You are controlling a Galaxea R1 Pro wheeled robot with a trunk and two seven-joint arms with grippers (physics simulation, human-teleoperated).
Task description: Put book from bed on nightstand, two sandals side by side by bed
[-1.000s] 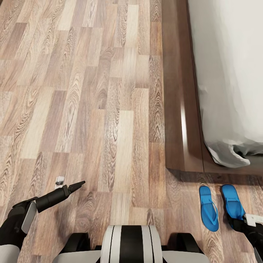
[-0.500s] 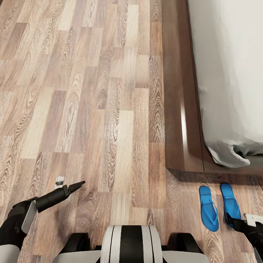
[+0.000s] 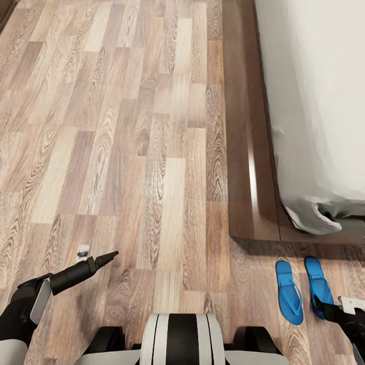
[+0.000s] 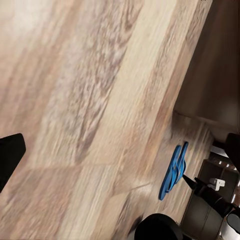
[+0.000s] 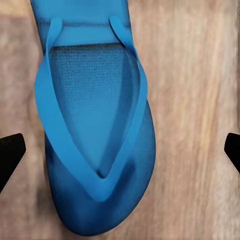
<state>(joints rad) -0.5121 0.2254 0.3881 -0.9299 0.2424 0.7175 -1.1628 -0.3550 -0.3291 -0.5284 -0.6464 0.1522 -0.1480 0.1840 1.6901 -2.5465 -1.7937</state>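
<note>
- The two sandals [image 3: 303, 290] are lying side by side on the floor [image 3: 126, 152], near the corner of the bed [image 3: 253, 167].
- The right tool [image 5: 120, 147] is hovering wide open over the right sandal (holding nothing).
- The left tool [image 3: 104, 260] is hanging empty over bare planks, fingers wide apart.
</note>
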